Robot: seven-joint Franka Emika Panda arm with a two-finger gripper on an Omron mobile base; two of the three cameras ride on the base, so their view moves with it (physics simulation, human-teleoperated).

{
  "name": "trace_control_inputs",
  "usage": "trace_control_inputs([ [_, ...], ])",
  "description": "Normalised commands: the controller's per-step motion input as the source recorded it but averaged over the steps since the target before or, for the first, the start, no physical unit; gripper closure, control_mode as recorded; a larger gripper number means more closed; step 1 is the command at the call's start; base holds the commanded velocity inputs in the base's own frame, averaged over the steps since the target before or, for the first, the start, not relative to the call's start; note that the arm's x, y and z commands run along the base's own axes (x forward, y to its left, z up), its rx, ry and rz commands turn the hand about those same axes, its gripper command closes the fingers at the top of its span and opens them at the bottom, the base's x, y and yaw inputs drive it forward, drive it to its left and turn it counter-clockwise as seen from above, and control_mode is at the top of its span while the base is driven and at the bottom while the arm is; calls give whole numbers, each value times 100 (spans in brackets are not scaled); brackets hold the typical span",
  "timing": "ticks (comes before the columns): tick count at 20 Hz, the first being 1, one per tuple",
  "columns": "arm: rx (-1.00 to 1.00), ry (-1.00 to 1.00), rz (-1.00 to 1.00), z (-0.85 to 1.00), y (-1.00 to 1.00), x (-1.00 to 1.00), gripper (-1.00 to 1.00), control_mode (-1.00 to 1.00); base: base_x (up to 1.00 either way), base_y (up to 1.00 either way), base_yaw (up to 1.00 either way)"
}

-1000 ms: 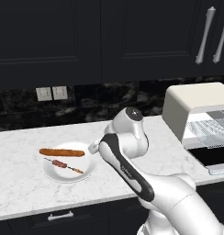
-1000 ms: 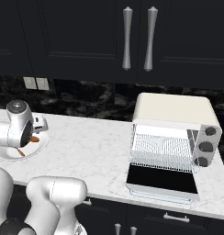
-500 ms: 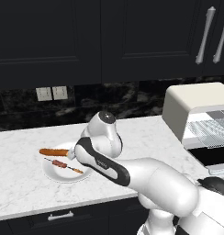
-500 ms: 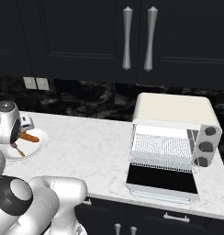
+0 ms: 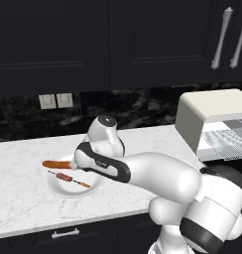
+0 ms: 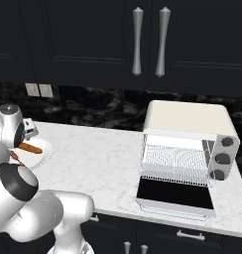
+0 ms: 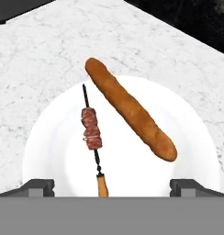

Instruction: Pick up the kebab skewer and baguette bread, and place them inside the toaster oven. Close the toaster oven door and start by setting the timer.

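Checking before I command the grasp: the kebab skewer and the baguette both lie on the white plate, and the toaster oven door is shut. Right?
Not quite. The toaster oven door is open, folded down flat in front of the wire rack, as the right base view shows. The rest holds: the kebab skewer and the baguette both lie on the white plate.

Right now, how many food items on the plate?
2. The baguette bread lies diagonally across the white plate, one end past its rim. The kebab skewer lies beside it, apart from it. The open gripper hovers above; nothing looks hidden.
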Motion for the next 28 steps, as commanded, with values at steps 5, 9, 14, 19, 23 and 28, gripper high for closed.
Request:
trace_control_inputs([
  [5, -3, 0, 15, -27, 4, 13, -100, -100, 0, 0, 0],
  [9, -10, 0, 3, -36, 24, 1, -100, -100, 0, 0, 0],
  [14, -9, 0, 0, -19, 9, 0, -100, -100, 0, 0, 0],
  [19, -1, -1, 0, 2, 3, 19, -100, -100, 0, 0, 0],
  [23, 0, 0, 4, 3, 25, 41, -100, -100, 0, 0, 0],
  [28, 0, 2, 6, -7, 27, 44, -100, -100, 0, 0, 0],
])
